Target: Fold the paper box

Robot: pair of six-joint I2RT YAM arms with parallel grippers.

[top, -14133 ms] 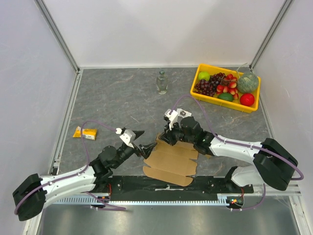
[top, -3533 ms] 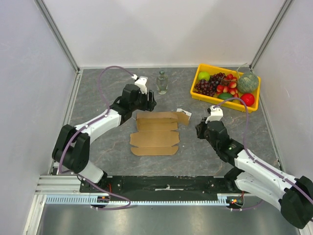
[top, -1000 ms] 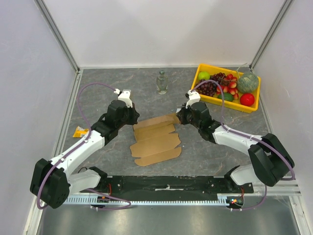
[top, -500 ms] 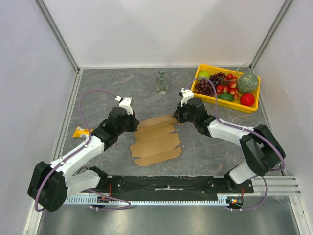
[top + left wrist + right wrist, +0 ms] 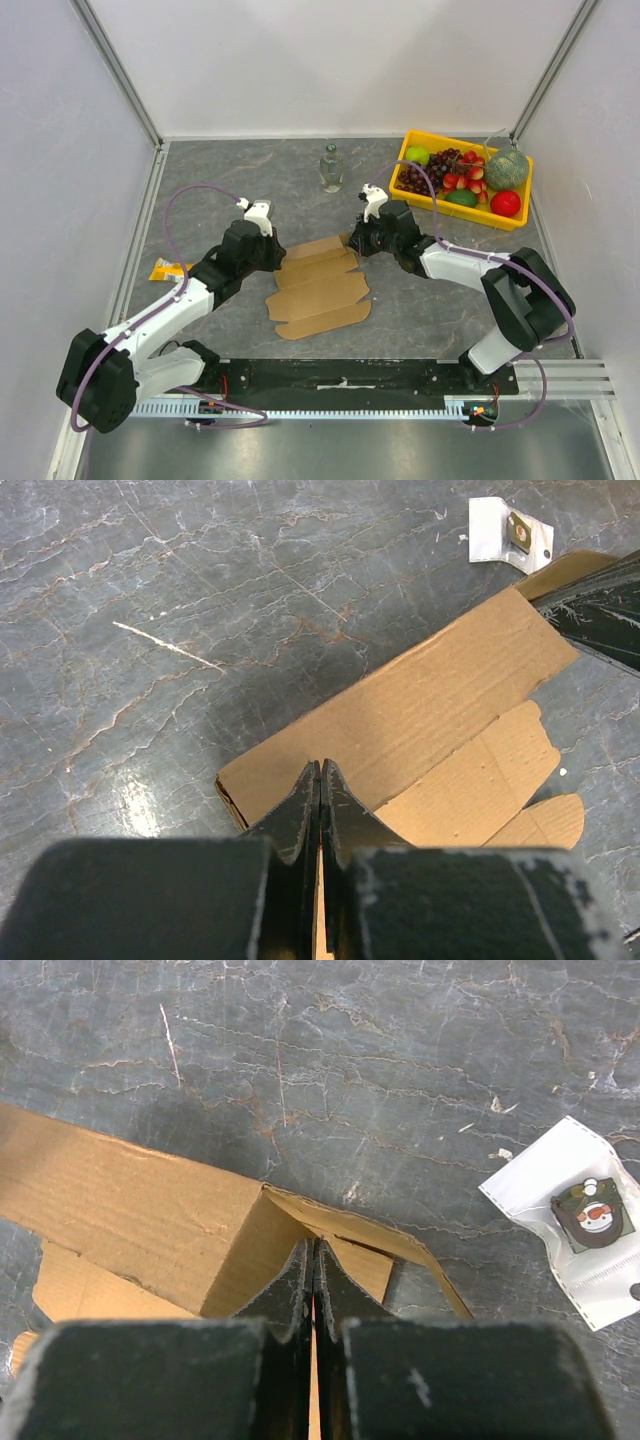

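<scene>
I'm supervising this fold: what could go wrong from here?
The left gripper and right gripper are shut, pressing the ends of the raised panel of the plain brown corrugated cardboard box; it might slip free and flop flat. The small white plastic packet near the right gripper might get shoved.

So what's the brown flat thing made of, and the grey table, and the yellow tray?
The paper box looks like corrugated cardboard: matte brown, with fine ribbed lines and a layered cut edge. The table looks like grey stone or a marble-print sheet, veined and slightly shiny; I can't tell which. The yellow tray seems smooth plastic.
</scene>
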